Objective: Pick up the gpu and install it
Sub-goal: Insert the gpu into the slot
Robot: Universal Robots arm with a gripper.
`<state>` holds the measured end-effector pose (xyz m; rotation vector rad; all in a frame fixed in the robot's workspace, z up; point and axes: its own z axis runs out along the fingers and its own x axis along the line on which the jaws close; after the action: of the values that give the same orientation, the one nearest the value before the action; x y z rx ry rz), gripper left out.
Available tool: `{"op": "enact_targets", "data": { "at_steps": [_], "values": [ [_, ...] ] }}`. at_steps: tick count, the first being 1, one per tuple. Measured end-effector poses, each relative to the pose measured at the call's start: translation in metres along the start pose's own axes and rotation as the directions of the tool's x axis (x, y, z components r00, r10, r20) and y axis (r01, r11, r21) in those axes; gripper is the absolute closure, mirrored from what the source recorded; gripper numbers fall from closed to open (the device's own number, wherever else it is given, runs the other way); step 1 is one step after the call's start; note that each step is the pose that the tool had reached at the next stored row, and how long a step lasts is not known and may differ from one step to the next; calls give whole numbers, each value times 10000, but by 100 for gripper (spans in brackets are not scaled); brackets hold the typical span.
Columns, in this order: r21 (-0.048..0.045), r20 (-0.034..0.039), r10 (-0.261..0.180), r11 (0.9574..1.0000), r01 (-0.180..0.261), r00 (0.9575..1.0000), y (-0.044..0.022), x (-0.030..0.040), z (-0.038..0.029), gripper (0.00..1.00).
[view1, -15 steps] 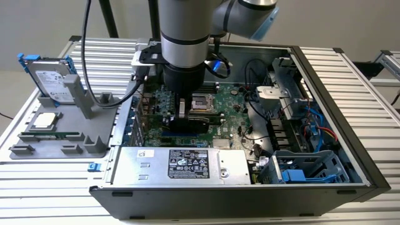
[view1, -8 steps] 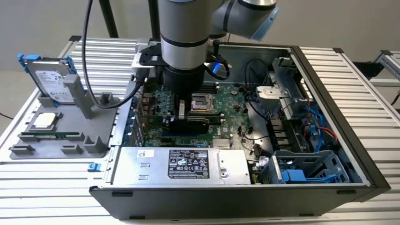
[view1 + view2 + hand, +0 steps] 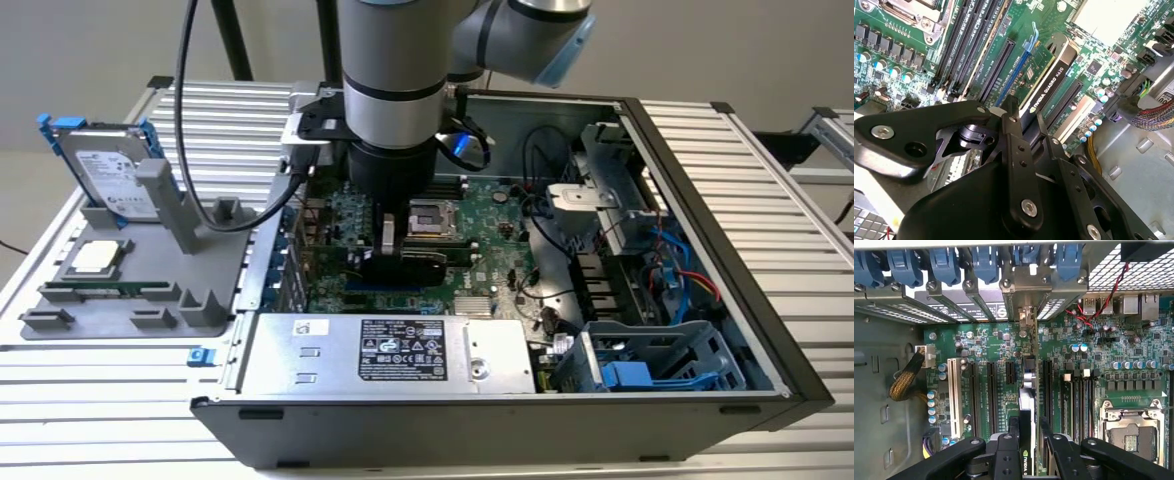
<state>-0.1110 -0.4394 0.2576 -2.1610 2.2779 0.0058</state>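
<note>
gpu [image 3: 1046, 90] upright on motherboard [image 3: 899, 45]

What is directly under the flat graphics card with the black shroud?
The graphics card, held edge-down by the hand, stands over the green motherboard's long expansion slots. The card covers its own slot.

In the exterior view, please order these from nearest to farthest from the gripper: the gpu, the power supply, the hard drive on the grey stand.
1. gpu, held in the gripper, over the motherboard.
2. power supply, along the case's near edge.
3. hard drive, outside the case, at the exterior view's left.
</note>
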Motion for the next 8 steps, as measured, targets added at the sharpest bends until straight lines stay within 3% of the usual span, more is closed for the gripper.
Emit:
{"op": "enact_targets", "data": {
  "at_steps": [8],
  "values": [
    [1, -4, 2, 10000, -2, 10000, -1, 19, 1, 100]
  ]
}}
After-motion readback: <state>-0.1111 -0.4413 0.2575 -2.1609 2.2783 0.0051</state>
